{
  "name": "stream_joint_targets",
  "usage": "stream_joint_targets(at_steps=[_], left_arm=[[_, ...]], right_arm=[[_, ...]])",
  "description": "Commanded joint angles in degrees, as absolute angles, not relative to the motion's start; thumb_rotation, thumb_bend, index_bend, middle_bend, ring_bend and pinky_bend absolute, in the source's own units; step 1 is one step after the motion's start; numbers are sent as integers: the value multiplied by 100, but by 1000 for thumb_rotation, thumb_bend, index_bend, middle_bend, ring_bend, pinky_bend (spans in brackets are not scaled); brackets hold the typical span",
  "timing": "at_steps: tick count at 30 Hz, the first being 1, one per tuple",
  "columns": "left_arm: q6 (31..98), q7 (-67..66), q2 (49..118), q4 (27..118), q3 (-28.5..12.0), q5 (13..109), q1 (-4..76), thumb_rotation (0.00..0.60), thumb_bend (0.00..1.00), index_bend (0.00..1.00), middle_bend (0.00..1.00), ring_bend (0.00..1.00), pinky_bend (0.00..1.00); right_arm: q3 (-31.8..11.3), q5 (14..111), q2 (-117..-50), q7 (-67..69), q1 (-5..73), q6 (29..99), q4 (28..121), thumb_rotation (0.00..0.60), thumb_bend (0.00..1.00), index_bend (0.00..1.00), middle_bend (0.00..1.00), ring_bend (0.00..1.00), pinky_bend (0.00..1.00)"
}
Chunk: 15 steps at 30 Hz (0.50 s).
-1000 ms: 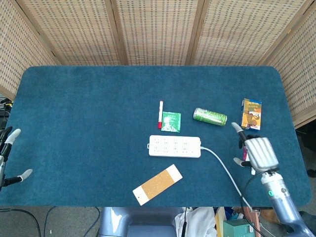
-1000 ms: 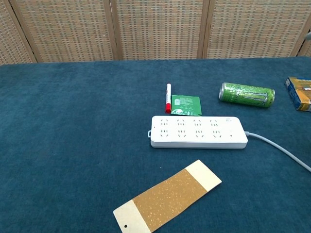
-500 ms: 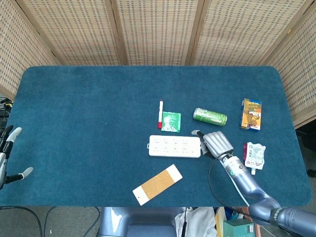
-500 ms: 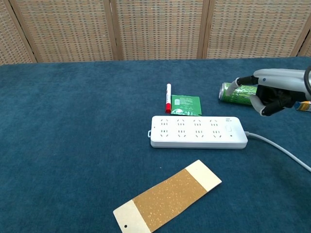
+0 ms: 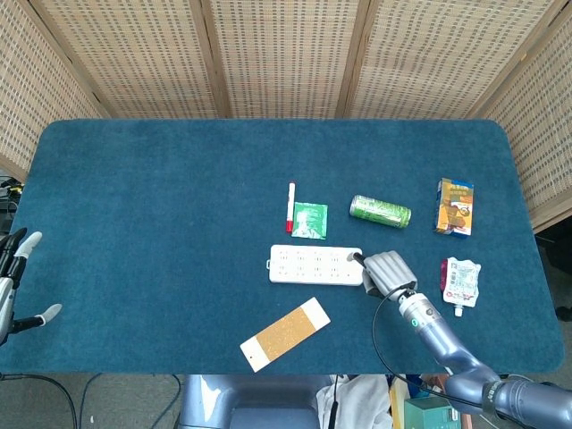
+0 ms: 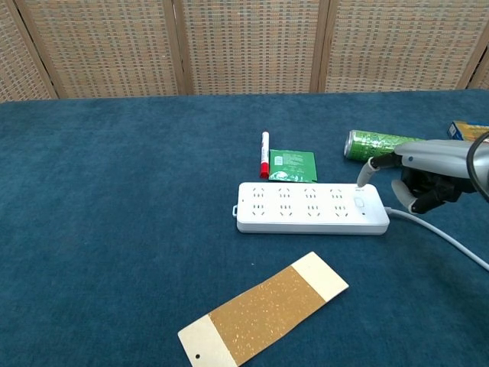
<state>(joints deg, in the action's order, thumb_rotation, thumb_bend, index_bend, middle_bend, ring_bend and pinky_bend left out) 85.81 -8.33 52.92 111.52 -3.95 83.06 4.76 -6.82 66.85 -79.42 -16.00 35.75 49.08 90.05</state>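
Note:
My right hand (image 5: 386, 272) (image 6: 425, 177) is at the right end of the white power strip (image 5: 316, 265) (image 6: 312, 207). One finger reaches out over the strip's switch (image 6: 359, 203) and the others are curled in. I cannot tell whether the fingertip touches the switch. This hand holds nothing. My left hand (image 5: 12, 286) hangs off the table's left edge, fingers apart and empty, and shows only in the head view.
Behind the strip lie a red-and-white marker (image 5: 290, 206) (image 6: 264, 154), a green packet (image 5: 309, 220) (image 6: 292, 164) and a green can (image 5: 380, 211) (image 6: 378, 144) on its side. A snack box (image 5: 454, 206) and a pouch (image 5: 459, 281) lie right. A tan card (image 5: 285, 333) (image 6: 263, 310) lies in front. The strip's cable (image 6: 443, 237) runs right.
My right hand swept from beside the pouch at the right leftward to the power strip, then lowered its outstretched finger to the switch end. The left hand barely moved.

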Motion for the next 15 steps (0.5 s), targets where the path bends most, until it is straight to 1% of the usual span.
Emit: stream_joint_targets(at_steps=[1,15], left_arm=[[8591,-837,5294,11153,-392,8307,470,600,0,0,0,0,0],[8588,-859,5309,11145,-392,8293,479,600,0,0,0,0,0]], right_arm=[[-635,6631,-8009,-1655,3610,4873,8952,600,817,242,945,963,1000],[-521,6437,-8081,-1783,3693,4843,8891,600,817,259,945,963,1000]])
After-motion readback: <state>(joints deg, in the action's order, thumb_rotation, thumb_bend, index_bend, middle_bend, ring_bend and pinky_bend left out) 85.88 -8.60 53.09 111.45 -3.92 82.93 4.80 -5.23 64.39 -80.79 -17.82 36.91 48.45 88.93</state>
